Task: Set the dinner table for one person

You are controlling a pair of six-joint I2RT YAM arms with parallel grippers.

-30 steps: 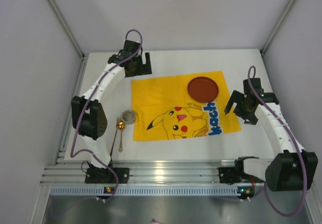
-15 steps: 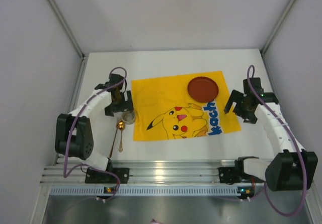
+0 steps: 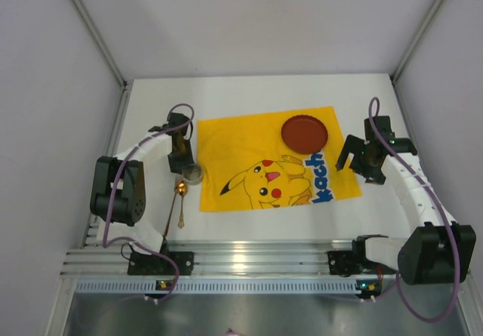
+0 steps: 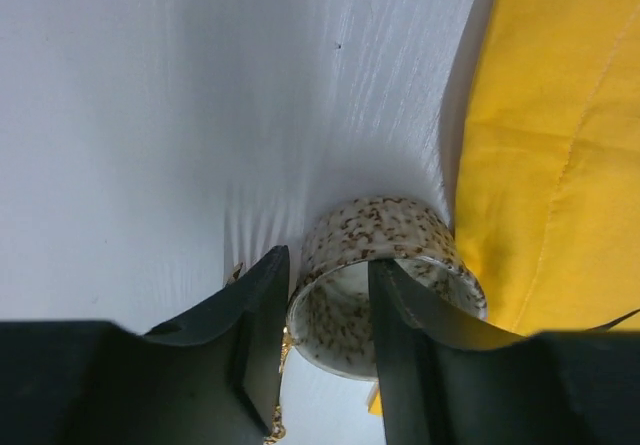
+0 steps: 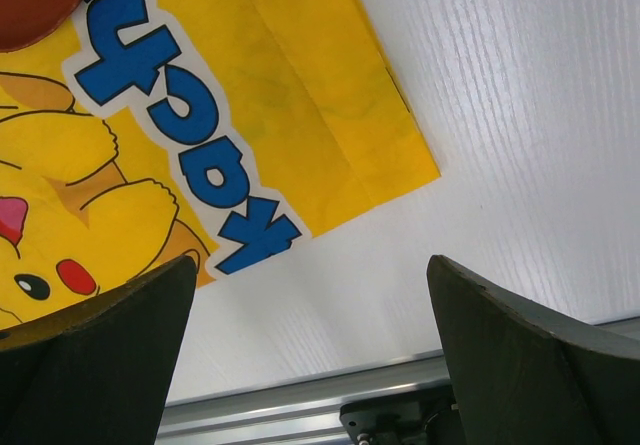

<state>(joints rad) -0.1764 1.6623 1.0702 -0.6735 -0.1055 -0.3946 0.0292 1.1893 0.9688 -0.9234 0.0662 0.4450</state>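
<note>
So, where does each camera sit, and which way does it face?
Top external: above and behind the arms, looking down on the dinner table and yellow mat; left gripper and right gripper show.
Left wrist: looks down along the left gripper at the speckled cup; both fingers show.
Right wrist: looks down past the right gripper, wide open, at the mat's corner; both fingers show.
Shared: top and right wrist both show the blue lettering.

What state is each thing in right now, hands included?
left hand, fingers straddling wall of cup; grip unclear
right hand, open, empty, over table by mat corner
cup, upright on table, beside mat
spoon, flat on table, bowl near cup
plate, flat on mat, empty
</note>
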